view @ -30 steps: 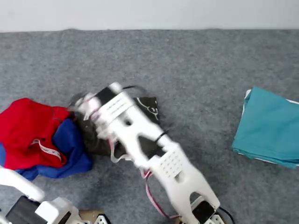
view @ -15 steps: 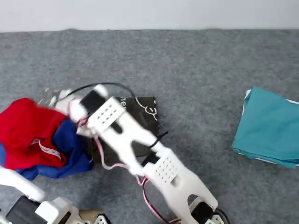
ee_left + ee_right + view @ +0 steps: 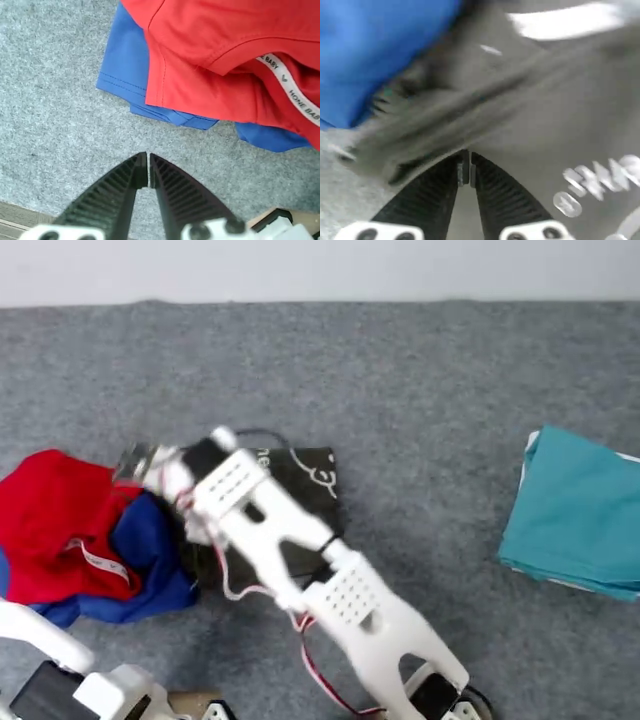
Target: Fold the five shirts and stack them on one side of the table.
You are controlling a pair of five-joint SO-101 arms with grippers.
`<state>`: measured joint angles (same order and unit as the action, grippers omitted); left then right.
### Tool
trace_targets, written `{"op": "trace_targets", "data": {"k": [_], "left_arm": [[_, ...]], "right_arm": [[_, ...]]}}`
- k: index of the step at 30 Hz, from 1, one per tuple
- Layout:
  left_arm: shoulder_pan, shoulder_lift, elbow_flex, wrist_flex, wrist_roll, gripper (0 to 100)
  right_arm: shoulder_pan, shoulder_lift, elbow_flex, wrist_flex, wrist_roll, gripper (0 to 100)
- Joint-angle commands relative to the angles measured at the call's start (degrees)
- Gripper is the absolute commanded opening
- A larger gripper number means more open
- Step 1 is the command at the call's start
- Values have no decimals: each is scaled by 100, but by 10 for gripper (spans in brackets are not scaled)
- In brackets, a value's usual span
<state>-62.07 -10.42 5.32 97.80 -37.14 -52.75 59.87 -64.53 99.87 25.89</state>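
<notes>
A black shirt (image 3: 305,475) with white print lies mid-table under my right arm. My right gripper (image 3: 148,464) is at the shirt's left end, beside the red and blue pile, shut on a fold of it. In the right wrist view the fingertips (image 3: 464,169) meet on the dark cloth (image 3: 545,125), with the blue shirt (image 3: 380,45) beyond. A crumpled red shirt (image 3: 50,520) lies on a blue shirt (image 3: 150,555) at the left. My left gripper (image 3: 148,170) is shut and holds nothing, over bare carpet near the blue hem (image 3: 125,70) and the red shirt (image 3: 225,60).
A folded teal shirt (image 3: 575,515) lies at the right edge of the table. The grey carpeted table (image 3: 400,380) is open across the back and between the black shirt and the teal one. My left arm's base (image 3: 70,680) sits at the front left corner.
My right gripper swung left over the red and blue pile, then came back a little to the right. The left arm has not moved.
</notes>
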Motion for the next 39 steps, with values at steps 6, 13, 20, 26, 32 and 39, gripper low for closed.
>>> {"op": "trace_targets", "data": {"k": [6,13,20,26,32,39], "left_arm": [[44,-273,-40,-79,-18,16],[44,-273,-48,-97,-18,16],[44,-281,-48,-105,-18,16],[53,-281,-48,-105,-18,16],[53,-281,-48,-79,-18,16],[44,-281,-48,-88,-18,16]], "right_arm": [[-365,251,-1275,180,18,9],[251,-541,-1705,330,9,9],[796,-1499,-290,286,-167,9],[831,-954,325,-813,-158,9],[620,-180,316,-2589,0,9],[426,-40,123,-3160,589,9]]}}
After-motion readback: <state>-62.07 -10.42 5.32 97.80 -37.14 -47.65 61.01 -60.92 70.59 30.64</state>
